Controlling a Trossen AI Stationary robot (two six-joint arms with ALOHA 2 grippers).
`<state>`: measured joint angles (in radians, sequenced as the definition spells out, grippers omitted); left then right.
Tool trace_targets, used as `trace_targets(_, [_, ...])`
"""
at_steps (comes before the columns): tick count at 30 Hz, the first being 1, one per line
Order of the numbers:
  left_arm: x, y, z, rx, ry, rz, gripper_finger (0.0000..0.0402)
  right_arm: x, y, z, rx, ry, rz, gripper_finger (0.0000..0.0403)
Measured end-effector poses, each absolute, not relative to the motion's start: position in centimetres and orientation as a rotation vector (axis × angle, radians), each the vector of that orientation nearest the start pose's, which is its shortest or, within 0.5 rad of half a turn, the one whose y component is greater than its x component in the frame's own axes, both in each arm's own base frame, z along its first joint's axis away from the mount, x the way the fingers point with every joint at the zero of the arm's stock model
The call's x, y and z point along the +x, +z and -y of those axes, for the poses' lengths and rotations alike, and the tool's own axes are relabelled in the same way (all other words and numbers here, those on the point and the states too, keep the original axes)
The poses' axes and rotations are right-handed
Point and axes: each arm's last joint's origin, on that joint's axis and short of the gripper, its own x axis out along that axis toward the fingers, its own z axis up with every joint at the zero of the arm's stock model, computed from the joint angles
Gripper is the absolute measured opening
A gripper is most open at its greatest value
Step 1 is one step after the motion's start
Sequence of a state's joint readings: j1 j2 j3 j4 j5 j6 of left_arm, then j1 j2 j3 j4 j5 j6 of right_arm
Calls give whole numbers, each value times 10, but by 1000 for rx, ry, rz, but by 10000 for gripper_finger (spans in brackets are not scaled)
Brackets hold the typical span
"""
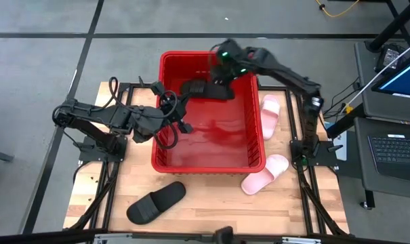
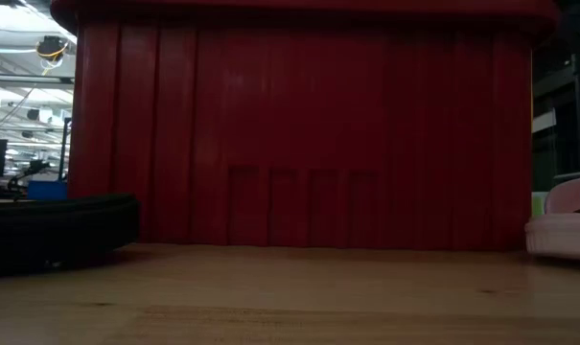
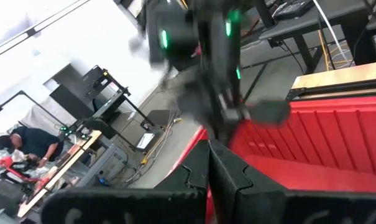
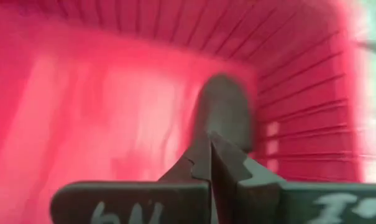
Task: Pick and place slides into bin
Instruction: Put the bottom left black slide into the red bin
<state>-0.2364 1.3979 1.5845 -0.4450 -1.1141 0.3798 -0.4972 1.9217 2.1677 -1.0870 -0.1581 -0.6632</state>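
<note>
We are dropping one black slide [image 1: 203, 89] into the bin [image 1: 208, 165]; our right pincer [image 1: 221, 73] hangs above it, fingers together. Next, fetch the black slide [image 1: 156, 202] near the table's front edge.

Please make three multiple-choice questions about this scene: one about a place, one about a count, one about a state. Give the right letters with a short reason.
1. Where does the black slide outside the bin lie?
A. On the table in front of the bin, toward the left arm's side
B. Beside the pink slides
C. On the bin's rim

2. How many pink slides lie on the table?
A. None
B. Two
C. Four

3. In what state are the fingers of the right gripper?
A. Wide open
B. Shut, holding nothing
C. Shut on a pink slide

Answers:
1 A, the high view shows it on bare wood there.
2 B, one pink slide lies beside the bin's right wall and another pink slide near its corner.
3 B, the right wrist view shows the fingers meeting above the black slide in the bin.
</note>
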Motion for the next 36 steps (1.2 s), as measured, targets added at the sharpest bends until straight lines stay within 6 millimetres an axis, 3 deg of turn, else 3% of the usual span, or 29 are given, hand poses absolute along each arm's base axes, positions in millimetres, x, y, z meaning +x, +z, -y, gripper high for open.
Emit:
trace_targets(4, [276, 448, 44, 524, 805, -375, 1, 325, 434, 170, -315, -24, -725, 0])
trace_targets(7, [269, 446, 48, 487, 787, -377, 1, 308, 446, 156, -328, -21, -678, 0])
trace_targets(11, [257, 441, 57, 415, 756, -371, 1, 294, 435, 139, -306, -28, -634, 0])
trace_targets(17, [244, 433, 77, 364, 697, -381, 2, 276, 388, 112, -262, -43, -504, 0])
trace_targets(21, [235, 427, 93, 333, 619, -400, 1, 261, 374, 89, -257, -21, -408, 0])
trace_targets(24, [223, 422, 105, 307, 572, -415, 2, 249, 377, 70, -281, -16, -355, 0])
trace_targets(30, [191, 421, 125, 141, 510, -371, 2, 224, 414, 29, -325, -69, -202, 0])
trace_targets(36, [170, 415, 147, 96, 312, -453, 1, 226, 422, -3, -266, -44, -123, 0])
